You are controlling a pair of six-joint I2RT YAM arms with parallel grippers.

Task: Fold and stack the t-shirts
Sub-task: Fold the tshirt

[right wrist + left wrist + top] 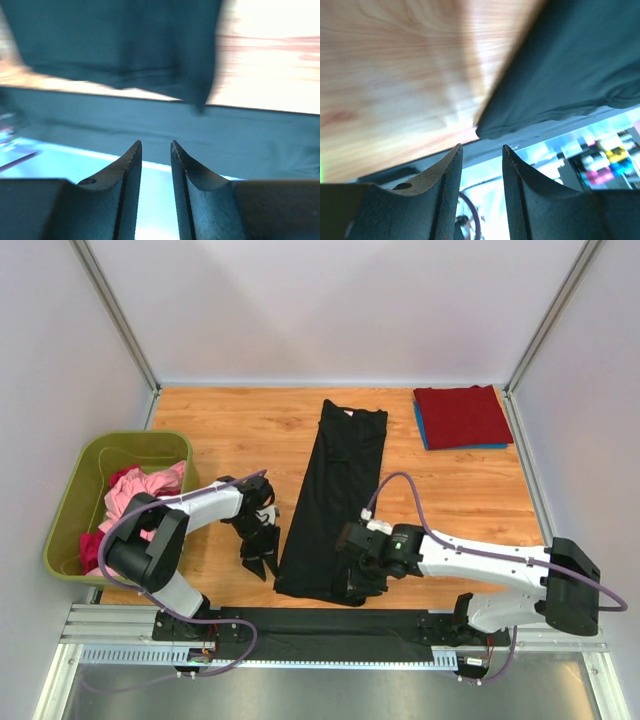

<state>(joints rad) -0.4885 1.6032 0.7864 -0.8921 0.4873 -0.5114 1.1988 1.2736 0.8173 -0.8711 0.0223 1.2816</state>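
Observation:
A black t-shirt (335, 495) lies folded lengthwise as a long strip down the middle of the table. My left gripper (258, 564) is open and empty just left of the strip's near left corner. In the left wrist view the gripper (481, 150) points at that corner (560, 70), apart from the cloth. My right gripper (357, 588) is at the strip's near right corner. In the right wrist view the gripper (156, 147) is open with nothing between the fingers, and the black cloth (115, 40) lies just ahead. A folded dark red t-shirt (462, 414) lies on a blue one (424, 430) at the back right.
An olive-green bin (75, 490) at the left edge holds pink (145, 488) and magenta shirts. The table's near edge with its black strip (330, 620) runs just below both grippers. Grey walls close off the back and sides.

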